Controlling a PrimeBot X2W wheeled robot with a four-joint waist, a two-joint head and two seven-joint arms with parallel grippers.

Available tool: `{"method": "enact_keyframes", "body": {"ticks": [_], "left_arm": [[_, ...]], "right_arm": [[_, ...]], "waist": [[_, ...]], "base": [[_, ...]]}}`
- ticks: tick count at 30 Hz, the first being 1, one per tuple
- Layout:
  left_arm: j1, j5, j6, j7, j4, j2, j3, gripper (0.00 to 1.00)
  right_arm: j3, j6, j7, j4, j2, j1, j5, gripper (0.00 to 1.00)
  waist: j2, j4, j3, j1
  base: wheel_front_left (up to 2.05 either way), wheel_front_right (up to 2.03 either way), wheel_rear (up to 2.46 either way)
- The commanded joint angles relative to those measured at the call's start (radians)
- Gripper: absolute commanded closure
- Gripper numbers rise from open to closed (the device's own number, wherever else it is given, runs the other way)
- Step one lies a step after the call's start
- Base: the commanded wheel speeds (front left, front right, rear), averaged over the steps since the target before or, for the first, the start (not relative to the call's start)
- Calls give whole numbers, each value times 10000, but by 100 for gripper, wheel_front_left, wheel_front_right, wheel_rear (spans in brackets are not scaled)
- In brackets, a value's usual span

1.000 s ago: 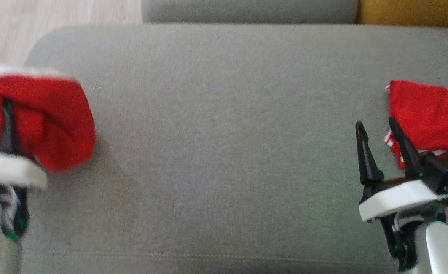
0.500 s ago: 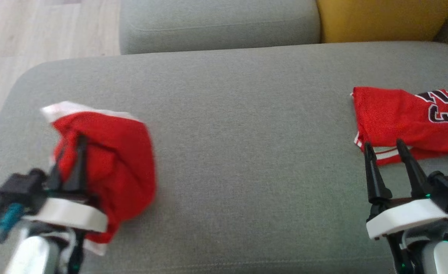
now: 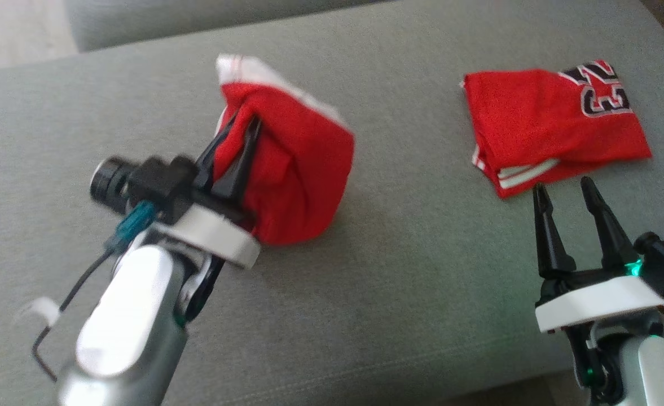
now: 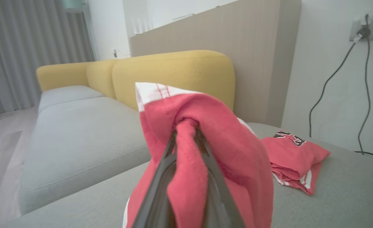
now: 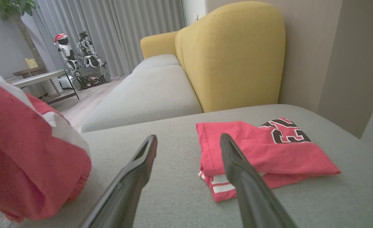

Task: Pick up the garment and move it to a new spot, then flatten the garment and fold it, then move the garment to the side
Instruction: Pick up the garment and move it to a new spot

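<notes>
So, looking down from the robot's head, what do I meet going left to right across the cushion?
Left pincer → bunched red garment it grips → bare grey cushion → folded red numbered jersey.

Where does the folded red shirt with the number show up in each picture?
Head view: folded shirt upper right, ahead of the right hand.
Left wrist view: shirt right of middle, low.
Right wrist view: shirt lower middle, past the fingers.
Shared landmark: the red garment held in the left hand.

left gripper [image 3: 245, 127] tips buried in red garment [image 3: 300, 169] — left forearm [image 3: 123, 327] blurred, cropped.
</notes>
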Motion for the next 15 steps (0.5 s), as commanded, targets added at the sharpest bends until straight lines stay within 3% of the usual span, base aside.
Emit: {"method": "enact_keyframes", "body": {"ticks": [1, 7, 12, 13, 14, 15], "left_arm": [[-701, 83, -28, -102, -244, 59, 306, 100], [-1353, 143, -264, -51, 1036, -145, -178, 100], [-1225, -104, -449, 34, 2174, -233, -565, 97], [-1157, -222, -481, 9, 2301, -281, -612, 61], [-1094, -300, -501, -35, 2386, -304, -650, 4], [-1016, -389, -517, -81, 2438, -331, -673, 0]], "right_arm": [[256, -7, -121, -299, -51, -383, 44, 0], [368, -7, -381, -156, -51, -601, 185, 0], [403, -7, -570, 29, -51, -686, 262, 0], [402, -7, -585, 65, -51, -696, 258, 0], [399, -7, -594, 95, -51, -711, 238, 0], [408, -7, -595, 119, -51, -733, 204, 0]], "waist": [[0, -511, 518, 0], [0, -1030, 1120, 0], [0, -1070, 1309, 0], [0, -1025, 1304, 0], [0, -966, 1286, 0], [0, -893, 1253, 0]], "base": [[0, 0, 0], [0, 0, 0], [0, 0, 0], [0, 0, 0], [0, 0, 0], [0, 0, 0]]}}
